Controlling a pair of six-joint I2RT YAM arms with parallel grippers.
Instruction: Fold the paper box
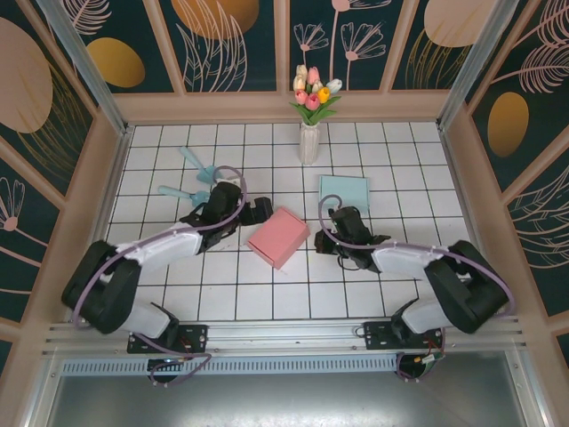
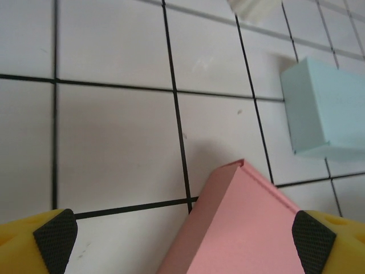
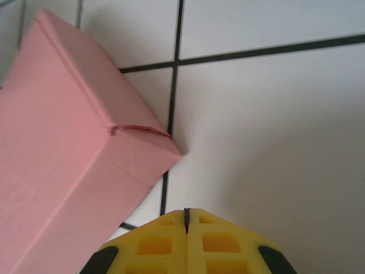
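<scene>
Pink paper box [image 1: 278, 237]: it lies flat near the middle of the tiled table [image 1: 400, 285], turned at a slant to the tile lines, between my two grippers.
Box state: it is closed on every side I can see. In my right wrist view the pink box [image 3: 63, 160] shows an end flap folded in, with a thin wrinkled seam at the top edge. What is inside is hidden.
My left gripper [image 1: 257, 212]: it is just beside the box's far left corner. In my left wrist view my fingers [image 2: 182, 245] are spread wide and hold nothing, and a corner of the box [image 2: 239, 228] reaches in between the black pads [image 2: 54, 237]. I cannot tell whether either pad touches it.
My right gripper [image 1: 326, 238]: it is just beside the box's right corner. My yellow fingers [image 3: 186, 240] are pressed together with nothing between them, and they are apart from the box.
Pale blue box [image 1: 344, 192]: it is closed and lies flat, nearer the far edge than the pink one and well apart from it. It also shows in my left wrist view [image 2: 325, 108]. Its contents are hidden.
Vase [image 1: 308, 142]: it is white and stands upright at the middle of the far edge, holding a bunch of tulips [image 1: 316, 93].
Two pale blue scoops [image 1: 188, 176]: they lie on the far left part of the table, beyond my left arm.
</scene>
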